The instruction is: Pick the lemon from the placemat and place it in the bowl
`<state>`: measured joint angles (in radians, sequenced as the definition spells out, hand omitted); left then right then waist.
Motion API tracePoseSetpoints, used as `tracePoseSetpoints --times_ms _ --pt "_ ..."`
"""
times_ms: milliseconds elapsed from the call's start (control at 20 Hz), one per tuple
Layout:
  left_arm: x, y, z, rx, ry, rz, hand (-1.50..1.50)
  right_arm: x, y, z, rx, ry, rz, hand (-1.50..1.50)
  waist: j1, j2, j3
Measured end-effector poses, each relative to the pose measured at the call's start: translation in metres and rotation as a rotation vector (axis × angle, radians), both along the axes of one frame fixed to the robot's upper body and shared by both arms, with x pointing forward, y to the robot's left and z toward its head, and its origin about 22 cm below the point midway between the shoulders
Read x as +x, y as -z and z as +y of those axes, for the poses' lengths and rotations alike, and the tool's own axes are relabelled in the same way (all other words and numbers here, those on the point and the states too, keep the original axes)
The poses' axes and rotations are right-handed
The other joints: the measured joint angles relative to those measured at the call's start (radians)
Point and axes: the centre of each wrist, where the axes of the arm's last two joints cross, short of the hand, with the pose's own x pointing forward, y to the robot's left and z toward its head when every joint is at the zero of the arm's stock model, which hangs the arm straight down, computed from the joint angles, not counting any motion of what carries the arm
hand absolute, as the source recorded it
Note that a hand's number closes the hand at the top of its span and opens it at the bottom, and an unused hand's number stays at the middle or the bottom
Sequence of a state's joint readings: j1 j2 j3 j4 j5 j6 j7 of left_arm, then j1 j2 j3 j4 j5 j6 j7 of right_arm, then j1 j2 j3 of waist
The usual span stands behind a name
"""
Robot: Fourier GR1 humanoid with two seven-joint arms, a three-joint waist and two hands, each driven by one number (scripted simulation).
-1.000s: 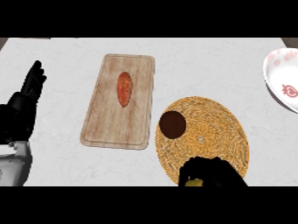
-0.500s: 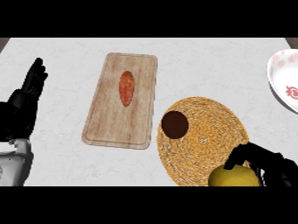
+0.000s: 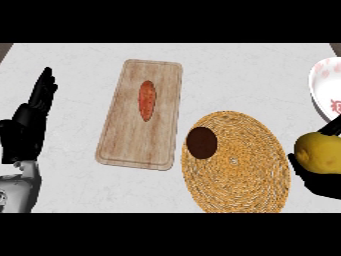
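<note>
- The lemon [image 3: 324,152] is off the mat [image 3: 236,161] now. A second ago it sat at the mat's lower edge under my right hand [image 3: 334,181]; half a second ago it was just coming up; now it is at the right edge of the frame, past the mat's rim.
- Right hand is clamped on the lemon: palm below it, fingers curling up behind its top. Most of the fruit shows.
- The bowl [image 3: 337,94] sits at the upper right, partly cut by the frame edge. The lemon is just below its near rim, not yet over the opening.
- Left hand [image 3: 27,125] rests at the left of the frame, fingers straight and up, holding nothing; unchanged across the frames.
- Unmoved: board [image 3: 140,116] with an orange-red piece [image 3: 147,100] at upper centre, dark disc [image 3: 201,142] on the mat's left part.
- My reading: pick is done, carry is under way. What remains is a short move up-frame to get over the bowl, then release.
- Risk I see: clipping the bowl's near rim if the lemon goes in too low.
</note>
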<state>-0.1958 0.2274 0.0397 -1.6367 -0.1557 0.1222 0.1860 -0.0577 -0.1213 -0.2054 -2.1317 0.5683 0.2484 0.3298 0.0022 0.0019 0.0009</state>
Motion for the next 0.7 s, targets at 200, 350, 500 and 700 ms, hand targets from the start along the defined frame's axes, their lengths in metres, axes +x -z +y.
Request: tracePoseSetpoints --times_ms 200,350,500,700 --pt "0.0 0.001 0.002 0.0 0.007 -0.004 0.0 0.028 0.001 -0.048 0.038 0.052 -0.046 1.5 0.003 0.0 0.0" --pt "0.007 -0.004 -0.004 -0.002 0.008 -0.001 0.0 0.051 0.011 -0.075 0.025 0.09 -0.08 1.5 0.006 0.002 0.0" --pt "0.008 -0.003 -0.003 0.002 0.015 -0.002 0.0 0.073 0.016 -0.103 -0.031 0.139 -0.099 1.5 0.015 0.005 0.0" --pt "0.008 -0.002 -0.007 0.002 0.019 -0.007 0.0 0.091 0.026 -0.136 -0.143 0.217 -0.109 1.5 0.022 0.007 0.001"
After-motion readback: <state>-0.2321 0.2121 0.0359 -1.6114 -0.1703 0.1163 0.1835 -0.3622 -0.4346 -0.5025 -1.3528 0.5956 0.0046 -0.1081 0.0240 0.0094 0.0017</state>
